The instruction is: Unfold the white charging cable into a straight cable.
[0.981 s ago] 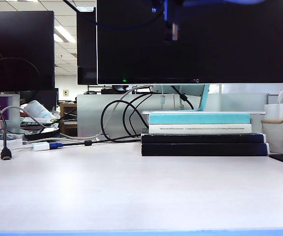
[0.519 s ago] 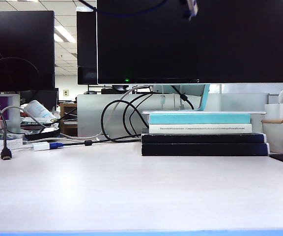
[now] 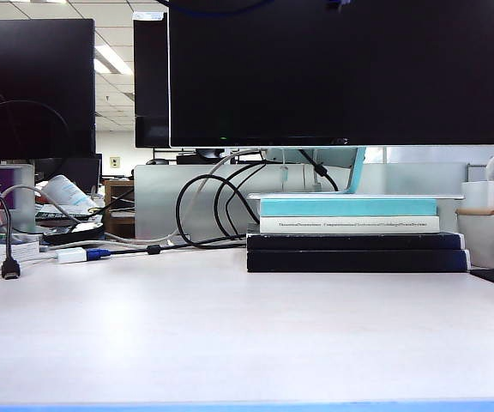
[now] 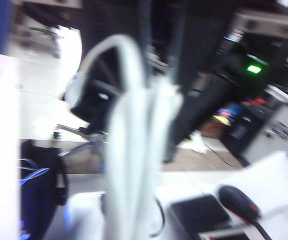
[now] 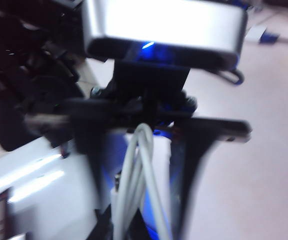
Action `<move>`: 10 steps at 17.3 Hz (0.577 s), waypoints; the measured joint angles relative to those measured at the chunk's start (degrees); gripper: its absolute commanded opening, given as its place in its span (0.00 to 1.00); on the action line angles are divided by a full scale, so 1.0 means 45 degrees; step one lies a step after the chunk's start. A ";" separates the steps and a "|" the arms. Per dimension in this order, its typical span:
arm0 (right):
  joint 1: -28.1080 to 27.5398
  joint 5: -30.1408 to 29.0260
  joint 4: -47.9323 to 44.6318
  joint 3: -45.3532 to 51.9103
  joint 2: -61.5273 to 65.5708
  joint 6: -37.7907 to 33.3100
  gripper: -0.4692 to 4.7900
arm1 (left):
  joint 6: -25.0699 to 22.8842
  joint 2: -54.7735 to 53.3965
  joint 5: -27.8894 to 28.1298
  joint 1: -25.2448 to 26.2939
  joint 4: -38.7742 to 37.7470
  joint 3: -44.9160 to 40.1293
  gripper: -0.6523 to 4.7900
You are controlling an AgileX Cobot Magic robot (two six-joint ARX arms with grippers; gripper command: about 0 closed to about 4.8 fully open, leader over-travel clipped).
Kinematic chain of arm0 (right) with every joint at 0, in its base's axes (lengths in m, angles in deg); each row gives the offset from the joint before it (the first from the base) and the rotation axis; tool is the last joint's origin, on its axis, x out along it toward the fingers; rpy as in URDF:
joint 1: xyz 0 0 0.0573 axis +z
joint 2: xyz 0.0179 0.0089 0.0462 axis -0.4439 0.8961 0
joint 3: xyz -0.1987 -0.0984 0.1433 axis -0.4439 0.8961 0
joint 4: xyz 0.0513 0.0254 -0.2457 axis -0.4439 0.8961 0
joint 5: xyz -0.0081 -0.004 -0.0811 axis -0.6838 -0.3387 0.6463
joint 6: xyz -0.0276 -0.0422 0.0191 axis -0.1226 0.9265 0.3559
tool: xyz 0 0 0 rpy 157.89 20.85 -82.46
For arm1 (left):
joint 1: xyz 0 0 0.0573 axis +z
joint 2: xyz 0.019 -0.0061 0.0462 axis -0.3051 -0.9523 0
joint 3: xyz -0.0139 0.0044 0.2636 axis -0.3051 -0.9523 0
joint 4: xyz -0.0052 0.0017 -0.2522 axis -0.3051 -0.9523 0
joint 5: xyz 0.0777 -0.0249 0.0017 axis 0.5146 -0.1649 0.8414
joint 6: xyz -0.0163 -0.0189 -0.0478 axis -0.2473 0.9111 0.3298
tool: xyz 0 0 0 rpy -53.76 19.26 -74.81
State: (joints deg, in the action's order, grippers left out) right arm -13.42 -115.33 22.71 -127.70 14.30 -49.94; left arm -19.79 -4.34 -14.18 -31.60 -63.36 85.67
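The thin glossy white charging cable (image 5: 136, 185) hangs looped between the right gripper's (image 5: 144, 165) pressed-together fingers; the left gripper's (image 4: 134, 165) finger spread is lost in blur, above the pale desk (image 3: 230, 335).

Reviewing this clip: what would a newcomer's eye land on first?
The big black monitor dominating the exterior view, standing behind a stack of books on the bare white table. Then, in both blurred wrist views, the looped white charging cable bunched right before each camera; neither claw shows clearly.
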 measured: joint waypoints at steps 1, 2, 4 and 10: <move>-0.0005 0.0466 -0.0461 0.0010 -0.0024 -0.0136 0.08 | 0.0170 0.0005 0.0471 0.0000 -0.0029 0.0005 1.00; -0.0005 0.1370 -0.1137 0.0010 -0.0058 -0.0413 0.08 | 0.0359 0.0005 0.1384 0.0010 -0.0325 0.0015 1.00; -0.0010 0.2885 -0.1987 0.0010 -0.0204 -0.0675 0.08 | 0.0452 0.0005 0.2108 0.0316 -0.1399 0.0015 1.00; -0.0005 0.3487 -0.3565 0.0015 -0.0437 -0.1928 0.08 | 0.0612 0.0000 0.3220 0.0797 -0.0199 0.0000 1.00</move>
State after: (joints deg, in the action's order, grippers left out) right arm -13.45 -99.63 6.66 -127.64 12.34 -58.62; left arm -17.04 -4.34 0.31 -28.01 -64.26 85.67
